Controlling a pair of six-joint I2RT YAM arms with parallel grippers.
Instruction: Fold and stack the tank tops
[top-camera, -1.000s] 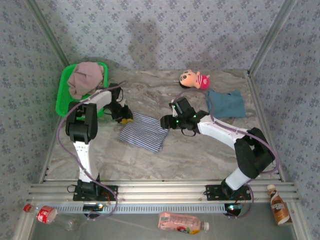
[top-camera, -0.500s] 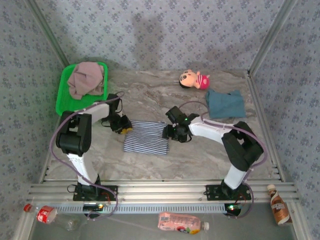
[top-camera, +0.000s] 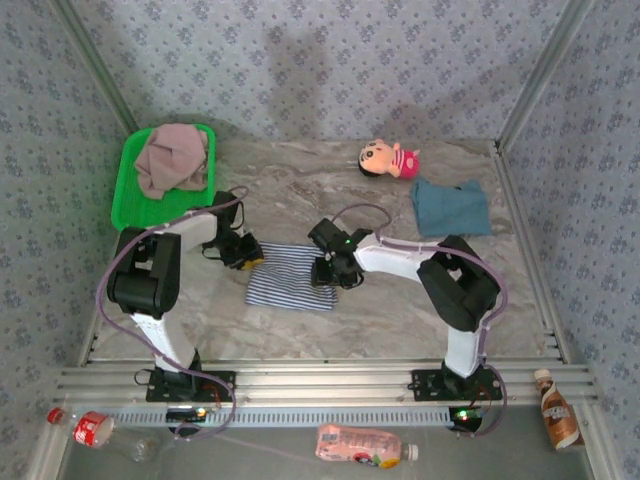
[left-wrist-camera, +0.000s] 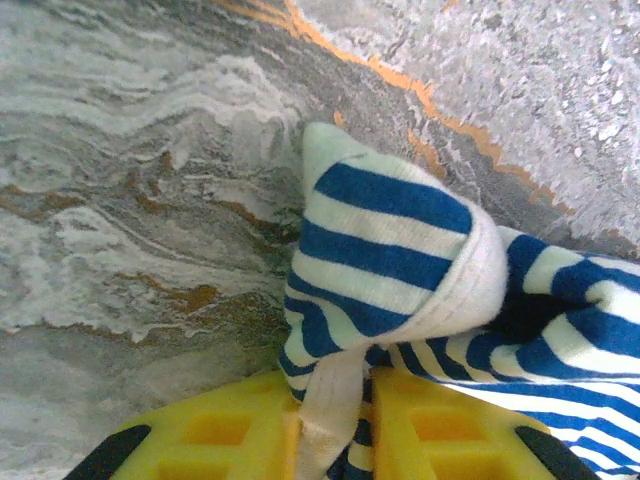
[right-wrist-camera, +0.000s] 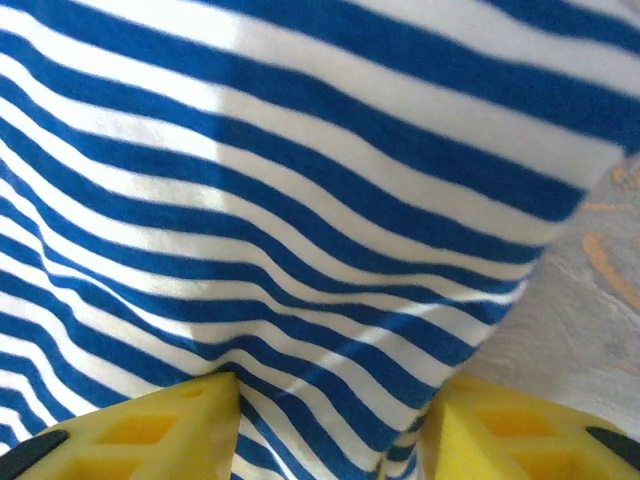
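Striped tank top (top-camera: 290, 278) now lies flatter at table centre; left gripper (top-camera: 247, 257) pinches its hem at 10 o'clock; right gripper (top-camera: 327, 274), jaws apart, has slid onto its 3 o'clock edge; fold likely finishing; stacking remains

Robot test cell, lab setup: marble-look desk (top-camera: 400, 310) boxed in by patterned backdrop panels (top-camera: 330, 60) & alum. frame posts (top-camera: 537, 75); left arm (top-camera: 145, 280) & right arm (top-camera: 455, 288) bolted to slotted rail (top-camera: 320, 385).
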